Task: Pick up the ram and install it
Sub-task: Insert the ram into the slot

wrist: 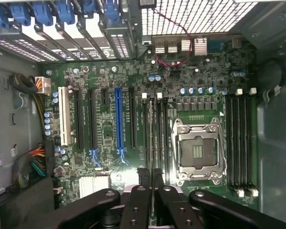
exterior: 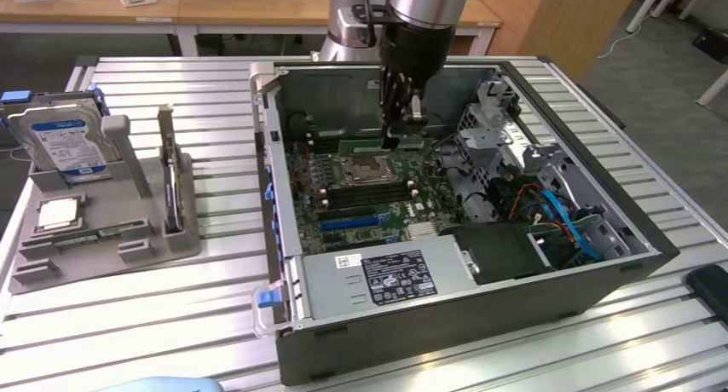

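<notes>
Lowering into the open computer case (exterior: 455, 324) on the tabletop (exterior: 170, 324), the arm appears to be at the install step. Its fingers (wrist: 144, 174) are drawn close together and look to be pinching the ram (exterior: 366, 142), a thin green strip at their tips. It sits over the memory slots (wrist: 152, 129) just beside the processor socket (wrist: 199, 150). Whether it is already seated I cannot tell. Seating it calls for the board's edge to line up squarely with one slot and for straight, even pressure.

ram (exterior: 361, 143) | thin pale-green stick | level | pinched mid-length by gripper (exterior: 393, 141) | above motherboard (exterior: 376, 211) | seated or not: unclear
</notes>
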Robot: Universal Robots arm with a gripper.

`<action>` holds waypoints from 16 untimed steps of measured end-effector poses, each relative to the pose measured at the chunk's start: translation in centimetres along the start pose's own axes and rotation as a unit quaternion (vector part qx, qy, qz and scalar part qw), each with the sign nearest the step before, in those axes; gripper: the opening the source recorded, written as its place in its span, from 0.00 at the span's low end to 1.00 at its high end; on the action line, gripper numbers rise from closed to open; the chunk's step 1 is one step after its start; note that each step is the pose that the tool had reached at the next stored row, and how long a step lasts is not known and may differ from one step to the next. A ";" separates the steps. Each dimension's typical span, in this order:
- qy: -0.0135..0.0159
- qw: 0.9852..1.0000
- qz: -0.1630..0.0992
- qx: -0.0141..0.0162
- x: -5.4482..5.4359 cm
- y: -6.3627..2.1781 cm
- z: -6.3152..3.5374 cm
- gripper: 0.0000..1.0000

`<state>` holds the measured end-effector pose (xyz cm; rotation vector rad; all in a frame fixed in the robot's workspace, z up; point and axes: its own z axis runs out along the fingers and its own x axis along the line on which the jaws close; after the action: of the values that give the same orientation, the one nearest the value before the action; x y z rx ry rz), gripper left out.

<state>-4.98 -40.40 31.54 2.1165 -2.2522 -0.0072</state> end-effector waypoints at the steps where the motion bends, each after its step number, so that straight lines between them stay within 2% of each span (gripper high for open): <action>1: 0.001 1.000 0.000 0.000 0.0 -0.01 0.14 0.13; 2: 0.003 1.000 0.000 0.000 0.0 -0.01 0.27 0.13; 5: 0.010 1.000 0.000 0.001 -0.1 -0.01 0.57 0.13; 6: 0.011 1.000 0.000 0.001 -0.2 -0.01 0.64 0.13; 16: 0.011 1.000 0.000 0.001 -1.2 0.02 1.31 0.13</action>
<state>-4.98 -39.27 30.20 2.1058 -2.2419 0.0173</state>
